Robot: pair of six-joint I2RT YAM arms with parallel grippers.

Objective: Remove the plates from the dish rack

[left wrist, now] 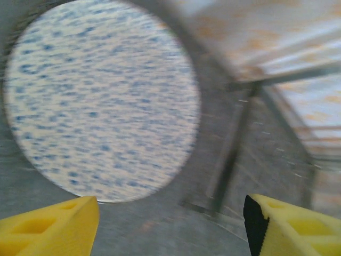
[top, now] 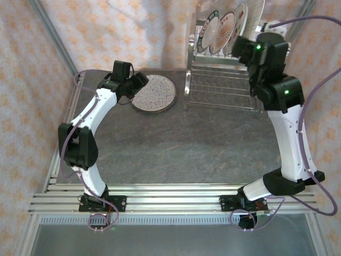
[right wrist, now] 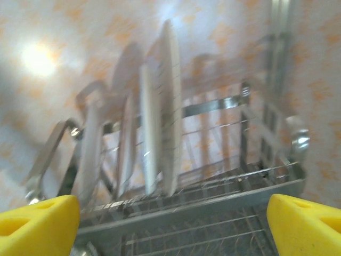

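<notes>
In rack (right wrist: 213, 205), perhaps four blurred plates (right wrist: 169, 106)

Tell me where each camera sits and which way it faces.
Top external: above and behind the bases, looking down on the table; both arms show, left gripper by the speckled plate, right arm at the rack.
Left wrist: on the left arm, looking down at that plate; its yellow fingers at bottom.
Right wrist: facing the rack's upright plates; yellow fingers in the bottom corners.
Shared: speckled plate, top and left wrist; rack, top and right wrist.
</notes>
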